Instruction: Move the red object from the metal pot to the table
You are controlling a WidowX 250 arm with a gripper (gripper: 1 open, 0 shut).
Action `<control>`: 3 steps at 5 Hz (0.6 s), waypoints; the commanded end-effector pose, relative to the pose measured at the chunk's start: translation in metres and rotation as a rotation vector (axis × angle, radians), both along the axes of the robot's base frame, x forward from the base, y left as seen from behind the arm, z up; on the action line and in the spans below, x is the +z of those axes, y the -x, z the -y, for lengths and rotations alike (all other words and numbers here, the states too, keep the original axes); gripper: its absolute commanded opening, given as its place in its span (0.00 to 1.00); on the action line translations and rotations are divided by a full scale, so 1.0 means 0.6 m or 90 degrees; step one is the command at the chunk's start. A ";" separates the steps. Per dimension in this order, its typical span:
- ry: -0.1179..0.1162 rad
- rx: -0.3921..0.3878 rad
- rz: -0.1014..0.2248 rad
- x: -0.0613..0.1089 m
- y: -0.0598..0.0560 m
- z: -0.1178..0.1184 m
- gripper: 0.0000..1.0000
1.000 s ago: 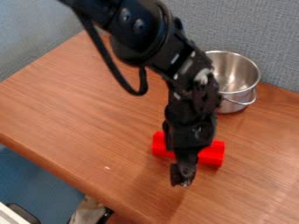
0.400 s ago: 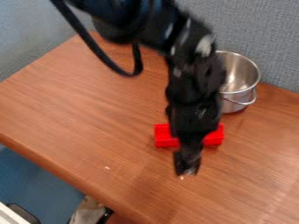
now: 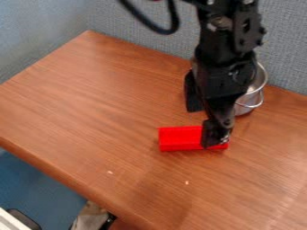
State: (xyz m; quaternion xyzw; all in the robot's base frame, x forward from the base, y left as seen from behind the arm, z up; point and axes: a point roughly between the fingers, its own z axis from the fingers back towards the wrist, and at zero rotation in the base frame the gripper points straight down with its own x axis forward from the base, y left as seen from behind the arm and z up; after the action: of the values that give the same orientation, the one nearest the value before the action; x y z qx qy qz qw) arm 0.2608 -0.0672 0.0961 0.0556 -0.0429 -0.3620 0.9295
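- The arm [image 3: 228,40] is black all over, built of blocky, rounded segments with a slightly glossy finish that catches pale highlights.
- A thick black cable [image 3: 156,16] loops loose beside the arm's upper segment, near the top edge of the view.
- Below the wrist, the housing widens into a boxy black body just above the hand [image 3: 217,137].
- The hand is also black, narrow and elongated, tapering to slim fingers [image 3: 214,135]; details such as screws or markings are too blurred to make out.
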 end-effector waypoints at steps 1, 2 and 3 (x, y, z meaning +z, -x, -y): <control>-0.026 0.086 0.027 0.045 -0.001 -0.024 1.00; -0.038 0.128 0.048 0.081 0.019 -0.029 1.00; -0.034 0.154 0.075 0.032 0.016 -0.031 1.00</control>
State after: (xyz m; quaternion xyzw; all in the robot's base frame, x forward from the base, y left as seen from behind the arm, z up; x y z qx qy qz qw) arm 0.2480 -0.0461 0.1104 0.1010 -0.0685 -0.2376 0.9637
